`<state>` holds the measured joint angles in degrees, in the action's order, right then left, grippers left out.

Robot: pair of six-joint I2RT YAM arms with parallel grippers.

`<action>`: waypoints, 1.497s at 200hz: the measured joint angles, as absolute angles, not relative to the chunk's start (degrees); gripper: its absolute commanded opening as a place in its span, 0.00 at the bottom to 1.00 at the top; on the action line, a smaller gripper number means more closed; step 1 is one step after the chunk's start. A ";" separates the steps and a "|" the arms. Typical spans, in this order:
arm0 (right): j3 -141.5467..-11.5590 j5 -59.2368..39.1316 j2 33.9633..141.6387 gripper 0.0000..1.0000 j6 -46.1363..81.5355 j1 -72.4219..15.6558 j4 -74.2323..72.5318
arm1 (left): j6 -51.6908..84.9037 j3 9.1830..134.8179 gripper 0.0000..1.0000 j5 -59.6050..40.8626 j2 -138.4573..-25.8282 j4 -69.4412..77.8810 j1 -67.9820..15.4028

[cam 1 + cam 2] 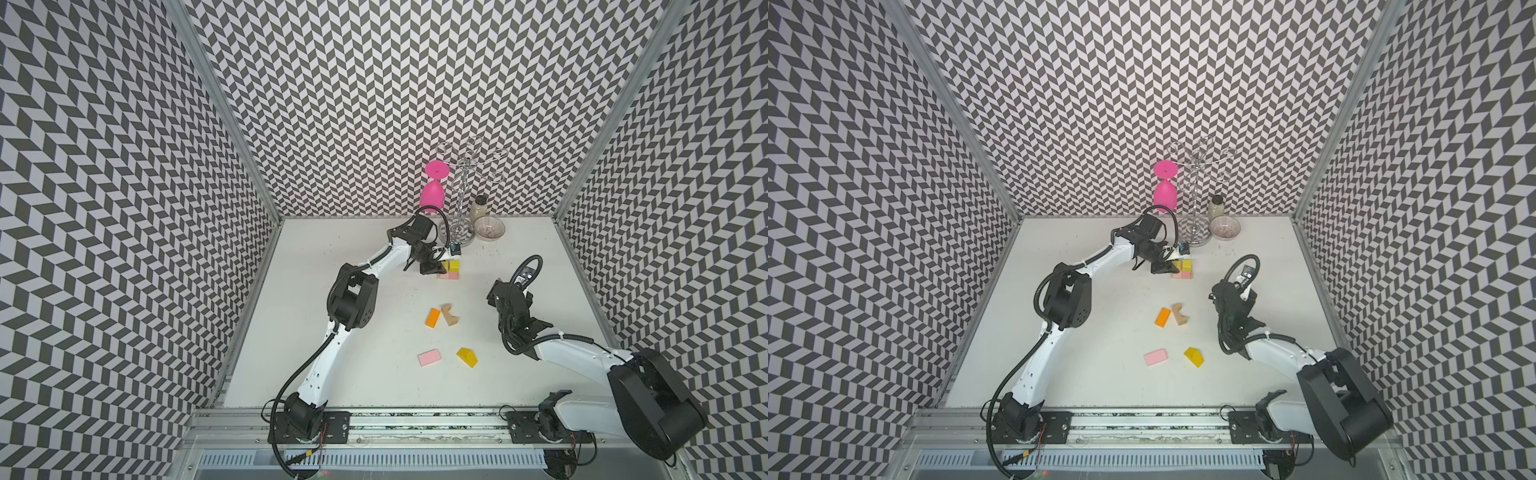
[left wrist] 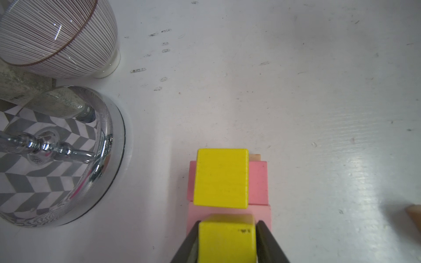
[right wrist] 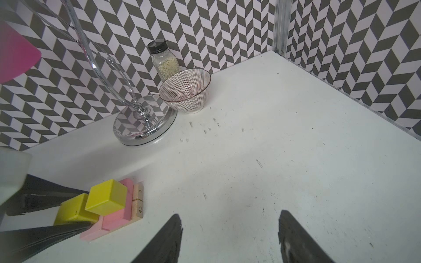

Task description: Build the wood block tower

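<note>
Left gripper [image 2: 228,224]: your fingers hug the near yellow cube [image 2: 226,243] atop the pink bars [image 2: 259,182]; clamped or eased, can't tell
Right gripper [image 3: 229,215]: spread wide, empty, over the table [image 3: 284,159]
Tower [image 1: 450,270]: just beside the chrome stand [image 1: 460,232]

Right tool [image 3: 229,215] jaws apart over table [image 3: 296,159]; tower [image 3: 102,205] nearby, yellow cubes [image 3: 106,195] atop pink bars [image 3: 116,219], left tool [image 3: 88,208] flanking one.

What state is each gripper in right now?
Left gripper: jaws close on both sides of the yellow wooden cube; gripping or loose cannot be told.
Right gripper: open, holding nothing.
</note>
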<state>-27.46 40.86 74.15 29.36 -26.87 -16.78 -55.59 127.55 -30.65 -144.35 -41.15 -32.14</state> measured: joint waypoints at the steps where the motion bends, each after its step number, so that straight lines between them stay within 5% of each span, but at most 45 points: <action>1: -27.46 40.86 74.15 0.66 29.36 -26.87 -16.78 | -55.59 127.55 0.41 -30.65 -144.35 -41.15 -32.16; 105: -27.42 40.86 74.15 0.66 29.34 -26.87 -16.78 | -55.18 127.55 0.46 -29.85 -144.35 -40.25 -32.25; 114: -27.40 40.88 74.15 0.66 29.34 -26.87 -16.78 | -55.05 127.55 0.57 -29.87 -144.35 -40.23 -32.25; 118: -27.40 40.88 74.15 0.66 29.34 -26.89 -16.78 | -55.24 127.55 0.91 -29.89 -144.35 -40.18 -32.25; 122: -27.40 40.88 74.15 0.66 29.34 -26.87 -16.78 | -54.61 127.55 0.99 -29.93 -144.35 -40.18 -32.25; 199: -27.40 41.43 74.15 0.68 29.45 -26.87 -16.78 | -54.13 117.69 1.00 -32.05 -132.53 -37.36 -33.34; 231: -27.40 41.80 74.17 0.65 29.56 -26.89 -16.78 | -47.75 104.16 1.00 -30.24 -117.78 -27.46 -35.18; 299: -28.62 41.76 76.62 0.63 29.36 -26.87 -16.67 | -16.51 46.02 1.00 -4.86 -70.37 27.51 -31.79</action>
<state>-28.62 41.76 76.62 29.36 -26.87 -16.67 -16.51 46.02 -4.86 -70.37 27.51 -31.79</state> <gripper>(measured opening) 0.632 0.997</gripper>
